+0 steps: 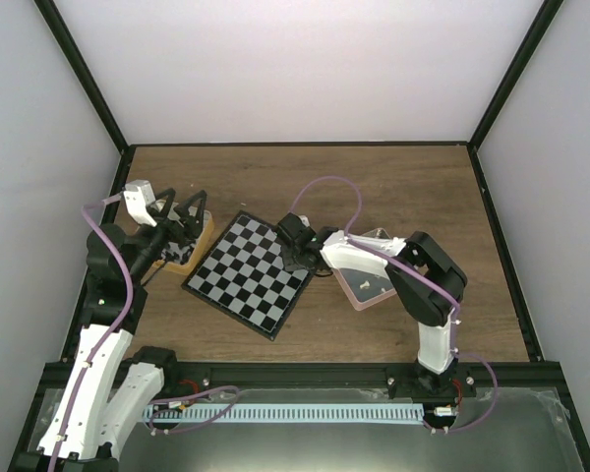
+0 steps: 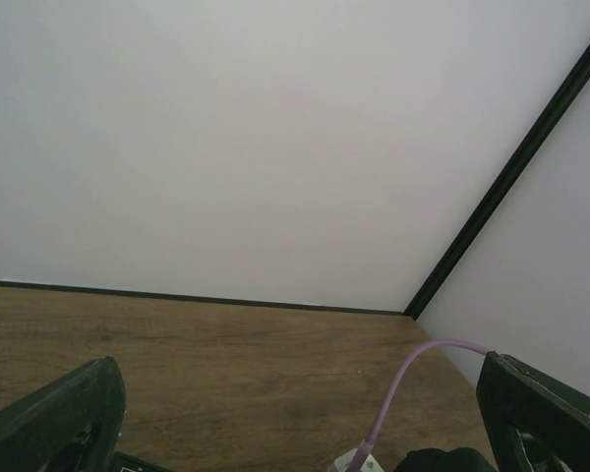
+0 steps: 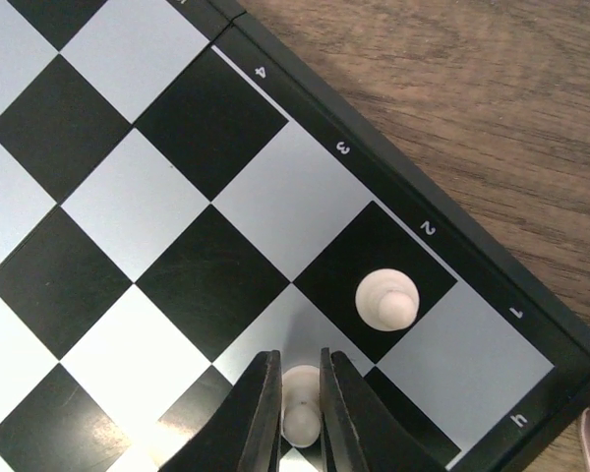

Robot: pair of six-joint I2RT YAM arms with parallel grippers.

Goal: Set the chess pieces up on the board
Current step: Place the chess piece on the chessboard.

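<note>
Pieces first: small hard plastic, so expect them to be light, smooth and easy to tip on their narrow feet. Nothing fragile, but one would probably skate on the glossy board (image 3: 275, 197) if nudged. Your best hold is likely across the neck or head from straight above, fingers upright, so the neighbours stay clear.

Right claw (image 3: 297, 369): the jaws are pressed nearly together and pinch a white pawn (image 3: 301, 418), one finger on each side of its head. You can't tell from the wrist view whether its foot is touching the board. It looks to be over the pale square in the row marked 2, near the corner. A second white pawn (image 3: 386, 300) stands upright on the black square just beside it in the same row, apart from the fingers. Any sideways drift on release could knock it.

More white pieces lie in the pink tray (image 1: 382, 293), just off the board's right edge, under your right arm.

Left claw (image 1: 184, 218): the jaws are spread wide and hold nothing. It hangs above a tan container (image 1: 192, 258) left of the board, whose contents are too small to make out.
</note>
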